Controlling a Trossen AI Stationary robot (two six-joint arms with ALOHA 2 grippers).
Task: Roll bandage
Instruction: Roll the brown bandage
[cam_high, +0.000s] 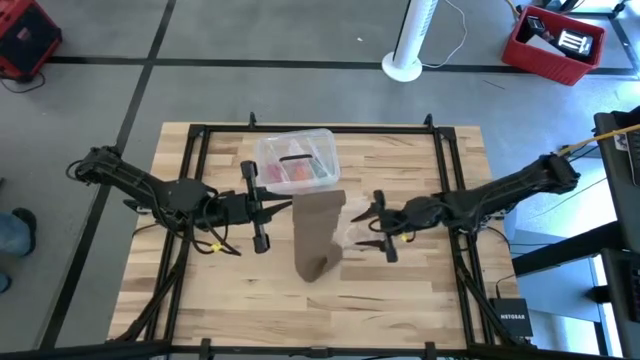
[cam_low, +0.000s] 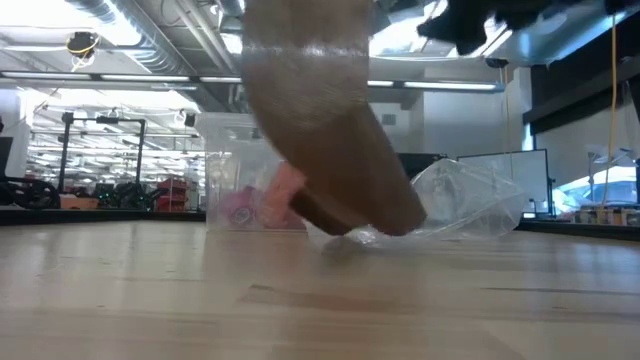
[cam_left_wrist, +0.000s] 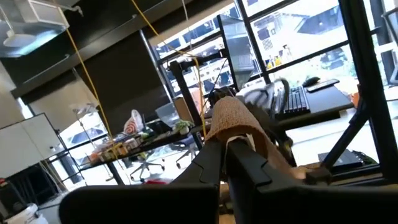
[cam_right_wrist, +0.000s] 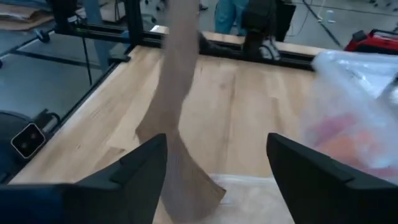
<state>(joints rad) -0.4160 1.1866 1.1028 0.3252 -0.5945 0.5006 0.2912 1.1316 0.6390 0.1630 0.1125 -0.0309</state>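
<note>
One bandage (cam_high: 319, 233) end clamped in left gripper (cam_high: 290, 207); right gripper (cam_high: 376, 228) open alongside.

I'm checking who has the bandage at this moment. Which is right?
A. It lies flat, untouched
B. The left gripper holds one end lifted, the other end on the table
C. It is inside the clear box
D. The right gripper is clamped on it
B: the left gripper is shut on the bandage, which hangs down to the table, while the right gripper stands open beside it.
</note>
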